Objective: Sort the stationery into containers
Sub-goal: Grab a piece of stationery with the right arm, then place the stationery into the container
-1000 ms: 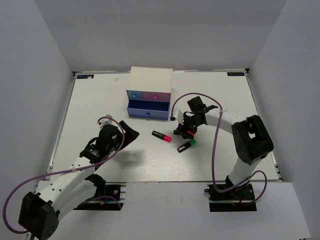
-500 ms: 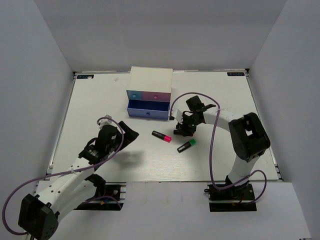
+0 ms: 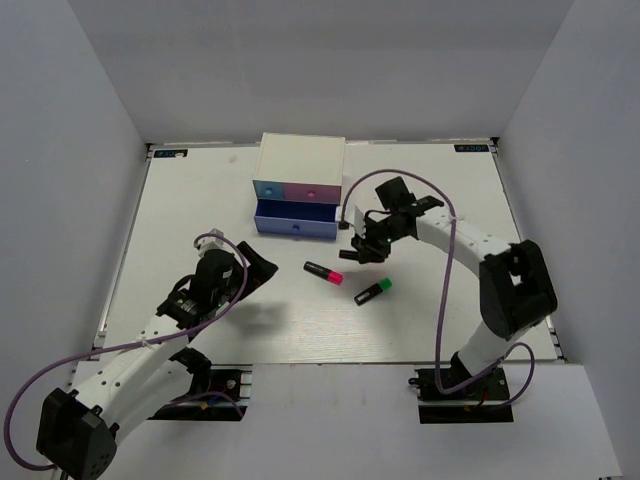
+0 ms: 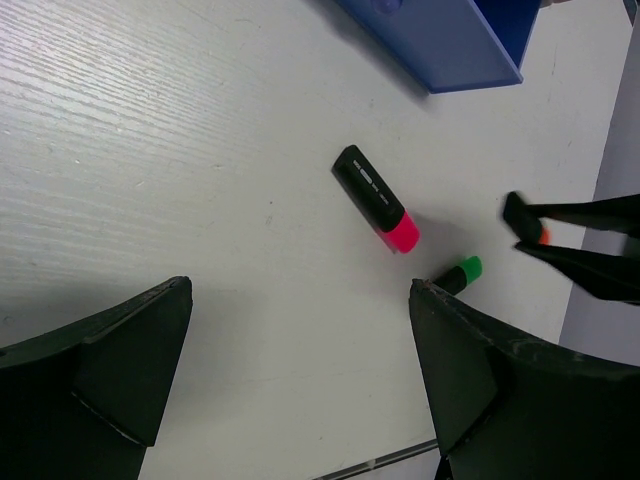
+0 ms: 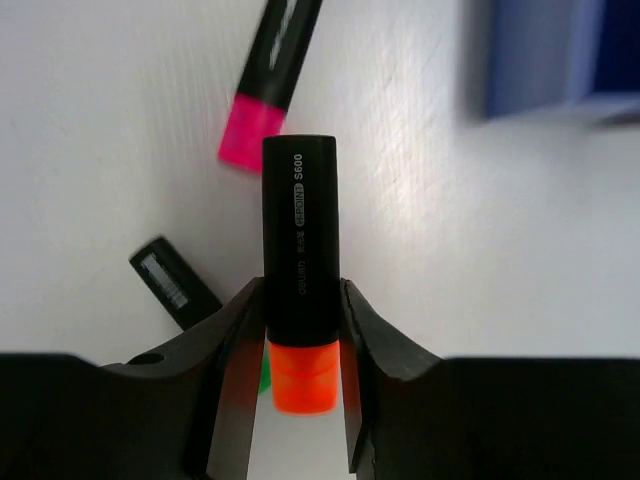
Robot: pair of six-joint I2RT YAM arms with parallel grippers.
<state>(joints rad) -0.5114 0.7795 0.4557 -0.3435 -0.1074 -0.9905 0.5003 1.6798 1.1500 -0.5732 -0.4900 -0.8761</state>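
Clamped aloft in the right jaws near the chest (image 3: 300,160), the orange highlighter (image 5: 299,230) could be knocked loose against the drawer (image 3: 295,218) wall if lowered off-centre; the left jaws are spread empty.

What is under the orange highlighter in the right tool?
White table and the green-capped highlighter, lying partly beneath; its cap is mostly covered by the orange highlighter and the right tool.
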